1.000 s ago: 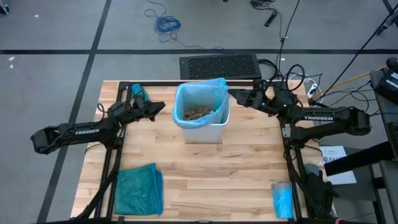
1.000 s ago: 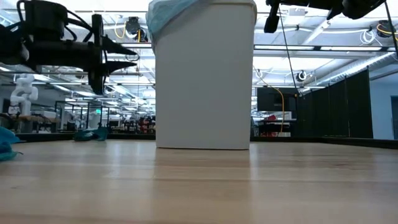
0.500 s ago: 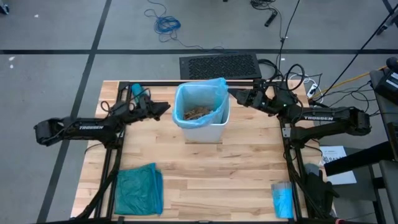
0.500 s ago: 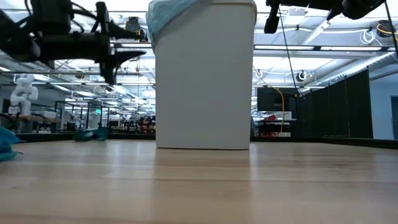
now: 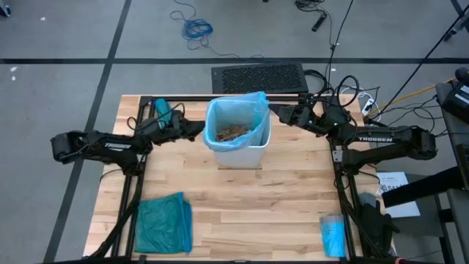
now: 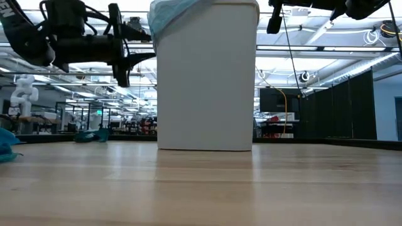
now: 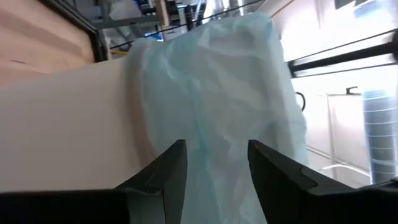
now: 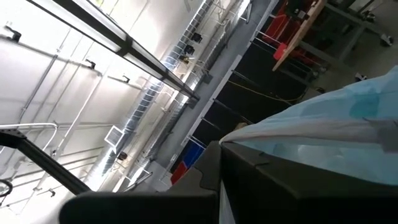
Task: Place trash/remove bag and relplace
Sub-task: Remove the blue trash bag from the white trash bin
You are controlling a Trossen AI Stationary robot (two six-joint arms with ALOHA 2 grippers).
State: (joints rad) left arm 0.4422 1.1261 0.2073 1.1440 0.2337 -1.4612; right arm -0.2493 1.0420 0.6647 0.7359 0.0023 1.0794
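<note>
High view: table carrying bin lined with bag, trash lying inside; left gripper, having closed in, now reaching the bag's rim with fingers spread; right gripper staying pressed shut at the opposite rim, suggesting bag removal is beginning.

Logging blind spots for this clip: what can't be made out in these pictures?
- Trash: high view shows only a small brown heap in the bag; single items too small.
- Bin contents: low view, wall hides them.
- Right gripper contact with the bag: high view too small; right wrist view blocked by its own fingers.
</note>
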